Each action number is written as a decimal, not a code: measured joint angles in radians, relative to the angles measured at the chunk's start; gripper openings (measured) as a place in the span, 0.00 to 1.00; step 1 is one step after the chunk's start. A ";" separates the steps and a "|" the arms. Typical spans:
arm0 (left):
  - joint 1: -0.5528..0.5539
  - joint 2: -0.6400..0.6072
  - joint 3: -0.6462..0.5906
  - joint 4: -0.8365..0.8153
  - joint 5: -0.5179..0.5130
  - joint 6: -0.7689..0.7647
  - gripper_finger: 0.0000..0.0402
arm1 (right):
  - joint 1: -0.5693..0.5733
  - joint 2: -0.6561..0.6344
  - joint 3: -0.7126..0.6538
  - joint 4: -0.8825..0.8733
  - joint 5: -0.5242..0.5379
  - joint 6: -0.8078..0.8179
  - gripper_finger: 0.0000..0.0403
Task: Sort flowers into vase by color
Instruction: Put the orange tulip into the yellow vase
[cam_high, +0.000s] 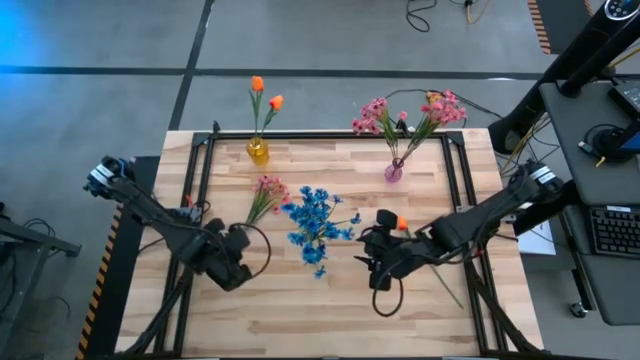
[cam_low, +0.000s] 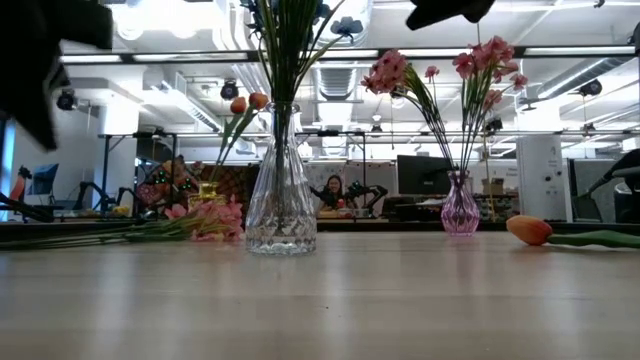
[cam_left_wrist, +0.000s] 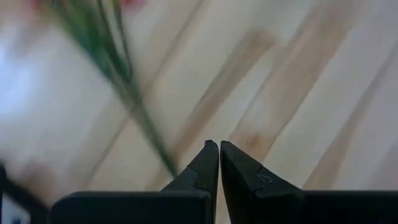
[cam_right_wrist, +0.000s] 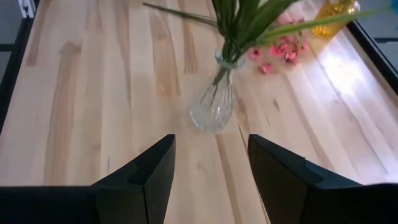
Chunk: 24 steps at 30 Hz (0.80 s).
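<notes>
Sorting continues: the right hand, fingers spread and empty, hangs above the orange flower lying on the tabletop; it likely must descend on its stalk. The left hand moves, fingers pressed together.

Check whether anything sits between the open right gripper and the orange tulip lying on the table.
Nothing visible does. The right gripper hangs open right beside the orange tulip, which lies loose on the table; the clear vase stands on the far side.
</notes>
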 joint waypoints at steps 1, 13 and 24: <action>0.008 0.000 -0.018 0.003 0.033 -0.006 0.00 | -0.001 -0.006 0.000 -0.011 -0.004 0.003 0.48; 0.178 -0.001 -0.199 0.202 0.185 0.059 0.00 | -0.011 -0.112 0.000 -0.136 -0.021 -0.020 0.46; 0.310 -0.002 -0.210 0.205 0.146 0.118 0.00 | -0.032 -0.247 -0.060 -0.168 -0.018 0.138 0.43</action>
